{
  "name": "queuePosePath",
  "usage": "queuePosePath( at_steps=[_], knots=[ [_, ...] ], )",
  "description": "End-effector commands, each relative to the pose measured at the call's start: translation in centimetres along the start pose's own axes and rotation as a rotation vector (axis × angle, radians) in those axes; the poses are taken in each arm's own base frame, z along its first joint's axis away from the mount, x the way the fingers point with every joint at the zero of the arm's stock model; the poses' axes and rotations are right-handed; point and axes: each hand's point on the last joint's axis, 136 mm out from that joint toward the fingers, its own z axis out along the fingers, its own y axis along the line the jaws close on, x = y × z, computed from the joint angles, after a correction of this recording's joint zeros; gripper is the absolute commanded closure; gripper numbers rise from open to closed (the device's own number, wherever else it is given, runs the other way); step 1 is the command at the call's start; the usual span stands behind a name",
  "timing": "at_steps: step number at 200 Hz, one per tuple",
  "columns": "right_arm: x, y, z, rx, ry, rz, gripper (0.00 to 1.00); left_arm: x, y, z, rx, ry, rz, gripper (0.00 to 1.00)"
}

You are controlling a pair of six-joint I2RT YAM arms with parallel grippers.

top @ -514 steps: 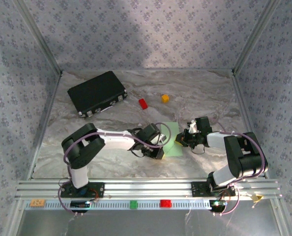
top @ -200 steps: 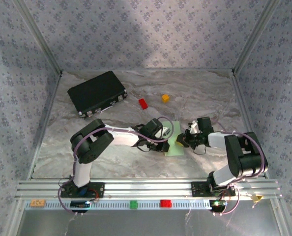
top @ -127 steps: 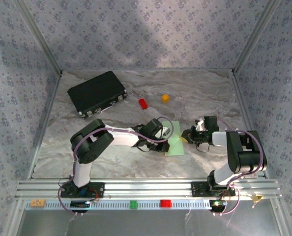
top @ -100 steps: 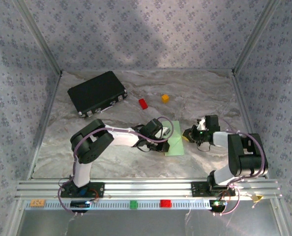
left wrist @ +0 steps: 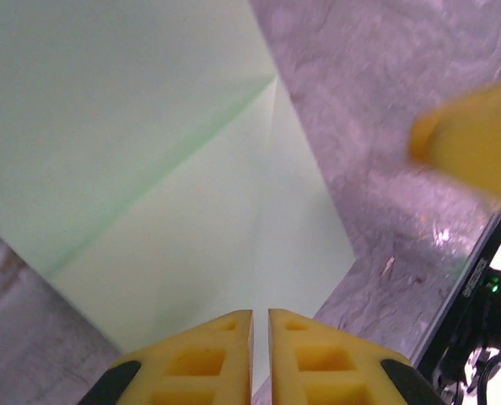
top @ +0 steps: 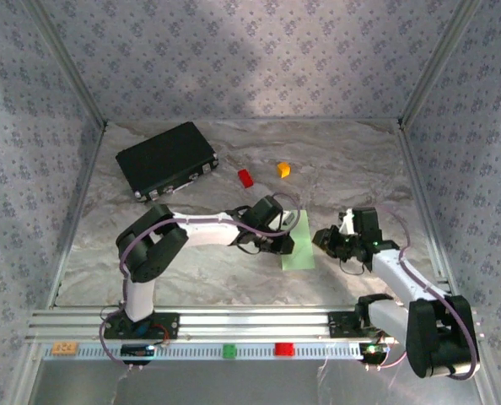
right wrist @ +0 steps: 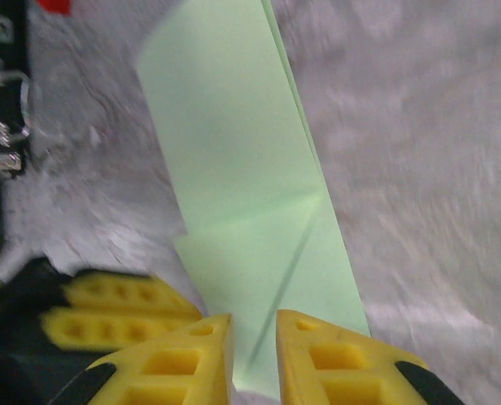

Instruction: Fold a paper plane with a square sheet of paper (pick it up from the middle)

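Across crinkled grey table cover, hovering beside folded green paper lying flat at centre of overhead frame. Holding left gripper nearly pinched together, possibly gripping nothing, impossible to tell; spreading right gripper slightly at paper's edge. Risking snagging a loose flap, dragging creases askew.

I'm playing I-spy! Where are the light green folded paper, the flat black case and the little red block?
light green folded paper [top: 299, 251], top view, bare near part
flat black case [top: 166, 158], top view, middle of lid
little red block [top: 245, 177], top view, top face
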Motion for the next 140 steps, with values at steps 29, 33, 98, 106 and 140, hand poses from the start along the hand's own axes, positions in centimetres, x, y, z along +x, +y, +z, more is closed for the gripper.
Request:
queuePosePath(
  at_steps=[29,33,98,106,140],
  knots=[
    [3.4,-0.9,0.4,0.071,0.091,0.013,0.75,-0.7,2.2,1.0,-0.028,0.040,-0.006,0.89],
    [3.6,-0.9,0.5,0.076,0.099,0.008,0.74,-0.6,2.5,1.1,-0.033,0.045,-0.010,0.89],
    [5.2,-2.2,1.1,0.195,0.180,-0.013,0.66,1.5,4.8,2.1,-0.074,0.083,-0.046,0.92],
    [5.2,-2.6,1.0,0.234,0.176,-0.021,0.65,1.7,4.9,2.0,-0.075,0.083,-0.048,0.93],
    [4.7,-3.0,1.2,0.261,0.149,-0.022,0.63,2.0,5.0,1.8,-0.078,0.085,-0.047,0.93]
  ],
)
